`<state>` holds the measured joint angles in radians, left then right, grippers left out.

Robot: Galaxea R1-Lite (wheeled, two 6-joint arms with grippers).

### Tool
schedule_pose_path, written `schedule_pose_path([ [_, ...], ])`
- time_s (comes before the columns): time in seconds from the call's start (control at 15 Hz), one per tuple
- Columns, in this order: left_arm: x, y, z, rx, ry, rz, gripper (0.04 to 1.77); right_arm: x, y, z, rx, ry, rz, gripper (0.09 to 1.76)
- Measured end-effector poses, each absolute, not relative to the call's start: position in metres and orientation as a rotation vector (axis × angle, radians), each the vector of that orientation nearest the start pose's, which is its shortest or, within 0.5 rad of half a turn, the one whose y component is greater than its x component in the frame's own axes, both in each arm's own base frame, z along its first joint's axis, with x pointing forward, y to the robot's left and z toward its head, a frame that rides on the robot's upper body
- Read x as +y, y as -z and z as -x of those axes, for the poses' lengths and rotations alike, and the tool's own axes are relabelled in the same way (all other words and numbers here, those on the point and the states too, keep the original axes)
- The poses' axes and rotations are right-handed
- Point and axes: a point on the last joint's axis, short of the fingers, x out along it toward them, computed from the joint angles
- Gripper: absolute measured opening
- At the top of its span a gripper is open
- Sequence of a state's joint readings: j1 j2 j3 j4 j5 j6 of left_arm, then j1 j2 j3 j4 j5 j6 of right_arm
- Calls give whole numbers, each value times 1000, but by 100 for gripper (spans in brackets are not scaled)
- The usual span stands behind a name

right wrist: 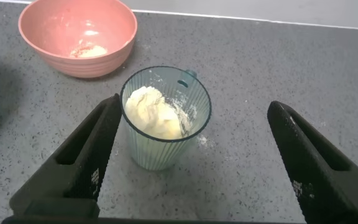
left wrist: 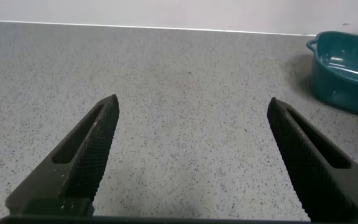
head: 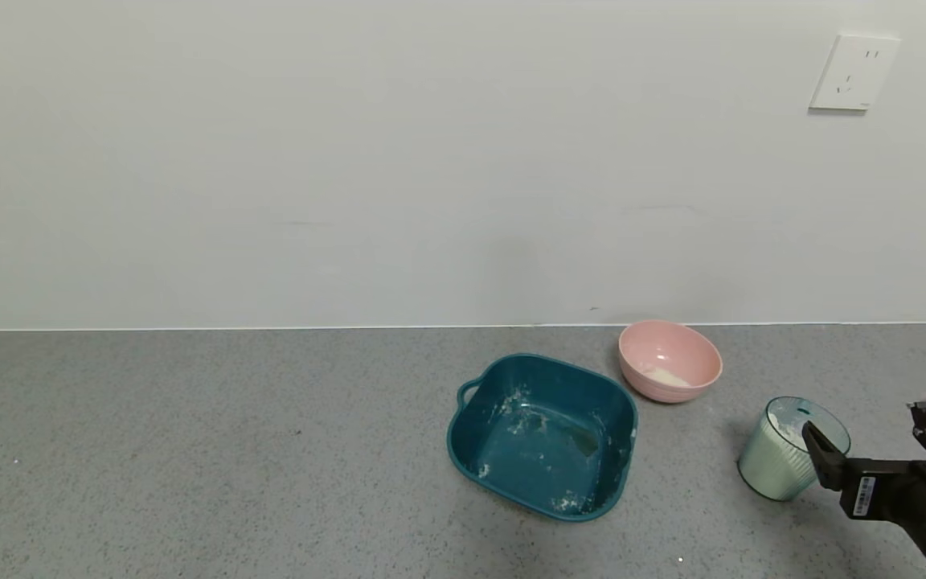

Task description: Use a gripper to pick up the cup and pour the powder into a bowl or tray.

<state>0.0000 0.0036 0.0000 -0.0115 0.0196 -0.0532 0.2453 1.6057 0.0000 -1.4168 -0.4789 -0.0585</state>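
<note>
While the counter point(head: 190, 450) carries a teal tray point(head: 543, 434) and pink bowl point(head: 669, 360), the upright cup point(right wrist: 165, 118) of powder point(right wrist: 153, 112) stands beyond and below the right pincer point(right wrist: 194, 155) fingers, nearer one, spread wide, gripping nothing; the left pincer point(left wrist: 191, 155) gapes too.

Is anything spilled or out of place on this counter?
Yes, slightly. White powder residue is smeared on the floor and walls of the teal tray, and a few specks lie on the counter beside the cup. The cup stands upright, the pink bowl too.
</note>
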Motion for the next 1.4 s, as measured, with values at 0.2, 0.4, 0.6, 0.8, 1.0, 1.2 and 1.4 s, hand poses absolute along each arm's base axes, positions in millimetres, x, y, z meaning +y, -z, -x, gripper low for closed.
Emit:
schedule_pose_path([
  [0.2,0,-77,23,-8,-19,53,172,29,-110,-159,211,226,136,170],
  [0.4,0,-77,23,-9,-19,53,172,25,-116,-138,237,217,144,170],
  [0.6,0,-77,23,-9,-19,53,172,20,-120,-116,248,205,146,170],
  [0.8,0,-77,23,-8,-19,53,172,17,-125,-97,215,191,133,170],
  [1.0,0,-77,23,-9,-19,53,172,12,-124,-80,204,207,83,170],
  [1.2,0,-77,23,-9,-19,53,172,6,-124,-74,187,250,27,170],
  [1.4,0,-77,23,-8,-19,53,172,3,-122,-64,187,243,15,170],
])
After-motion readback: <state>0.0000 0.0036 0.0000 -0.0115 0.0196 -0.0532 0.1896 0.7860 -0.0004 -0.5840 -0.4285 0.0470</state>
